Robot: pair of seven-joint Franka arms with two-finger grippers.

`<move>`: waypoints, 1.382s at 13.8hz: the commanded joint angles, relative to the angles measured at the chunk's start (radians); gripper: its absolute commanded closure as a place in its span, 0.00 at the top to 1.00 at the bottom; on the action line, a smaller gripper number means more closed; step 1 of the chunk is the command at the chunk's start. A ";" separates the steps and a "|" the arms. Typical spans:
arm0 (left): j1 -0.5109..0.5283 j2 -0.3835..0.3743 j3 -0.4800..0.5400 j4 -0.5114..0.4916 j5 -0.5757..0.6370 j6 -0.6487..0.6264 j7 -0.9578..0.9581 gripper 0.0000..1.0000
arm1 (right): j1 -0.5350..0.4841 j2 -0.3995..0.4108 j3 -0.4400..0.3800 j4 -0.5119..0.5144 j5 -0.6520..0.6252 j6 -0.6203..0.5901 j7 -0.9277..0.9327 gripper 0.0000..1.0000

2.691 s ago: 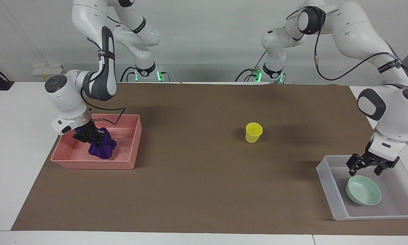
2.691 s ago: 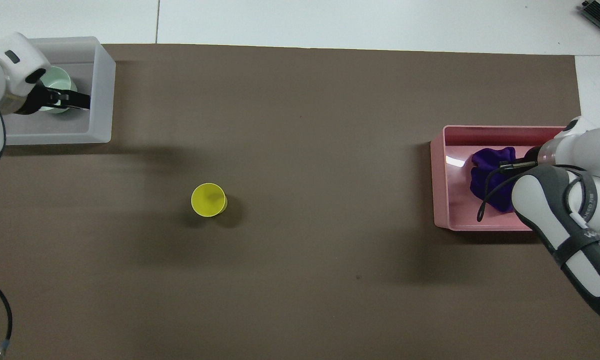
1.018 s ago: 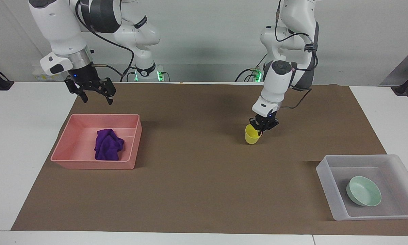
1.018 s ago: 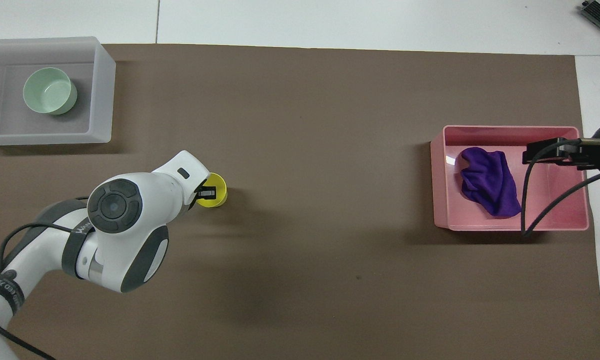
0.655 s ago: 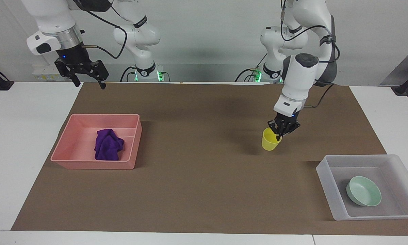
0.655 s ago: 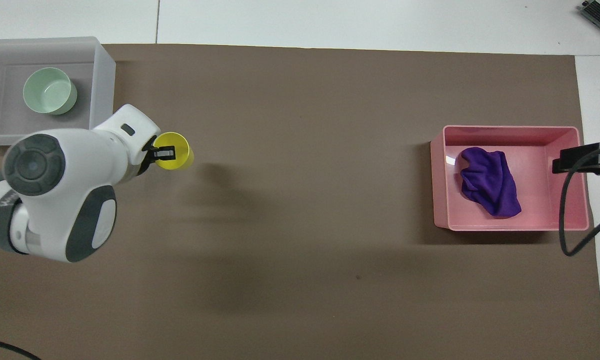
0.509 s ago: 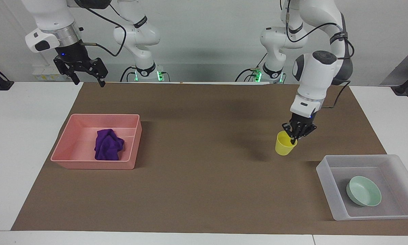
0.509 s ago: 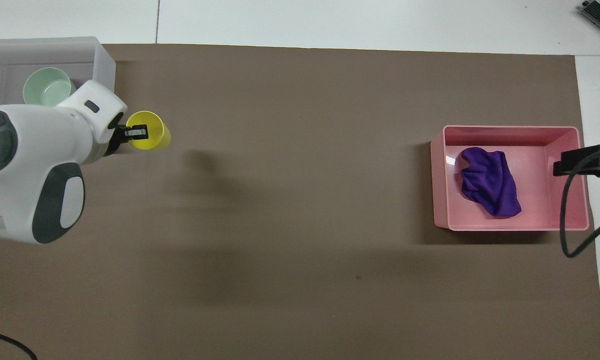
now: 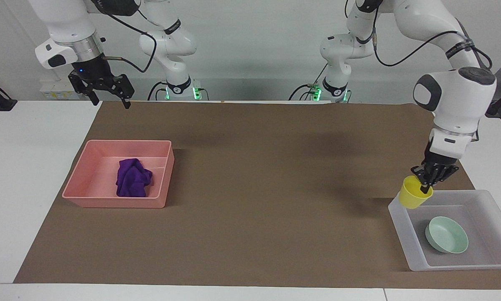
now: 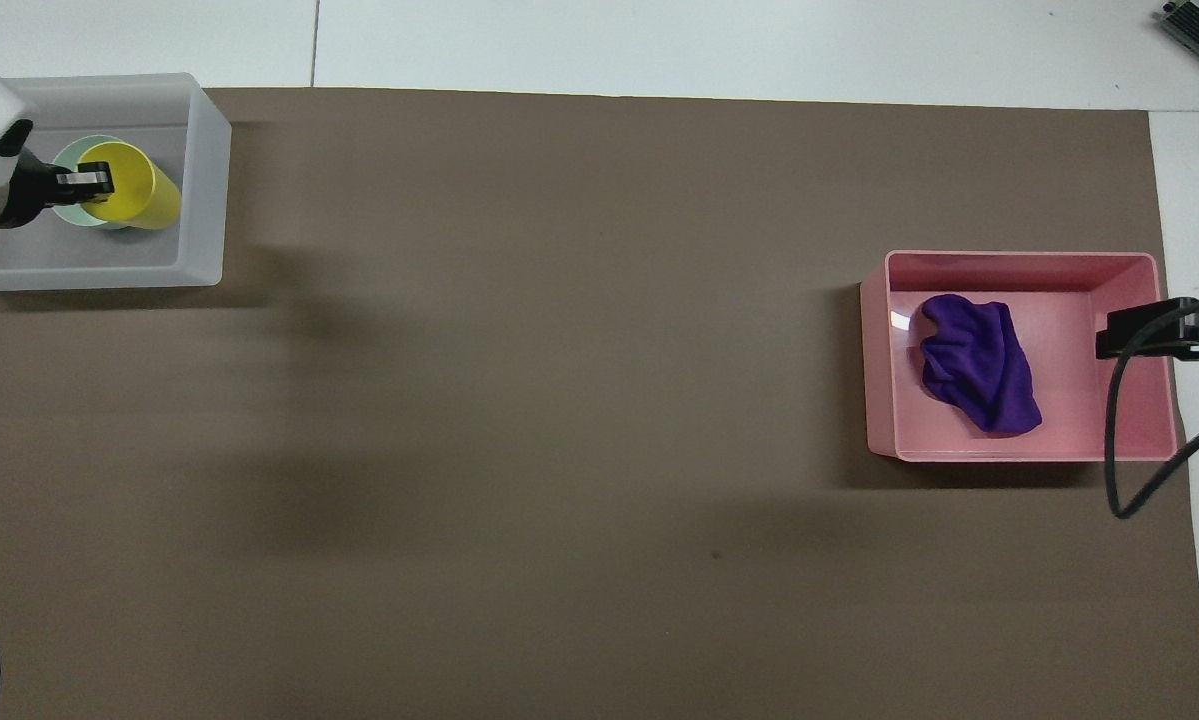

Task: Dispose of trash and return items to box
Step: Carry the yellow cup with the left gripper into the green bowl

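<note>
**anon1:** what do the arms look like?

**anon2:** glossy white shells with dark grey joint caps and bands. Loose black cables loop along both arms. The bases glow green. The right tool and left tool are small black linkages, and the right one sits under a silver ring with a tiny blue light.

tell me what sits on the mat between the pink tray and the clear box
Nothing: only bare brown mat lies between the pink tray and the clear box, shown in both views. The yellow cup hangs over the box in the left claw.
</note>
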 commanded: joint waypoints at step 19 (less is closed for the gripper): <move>0.173 0.381 -0.023 0.309 -0.094 0.042 0.061 0.00 | -0.002 -0.035 0.007 -0.044 -0.004 0.016 -0.013 1.00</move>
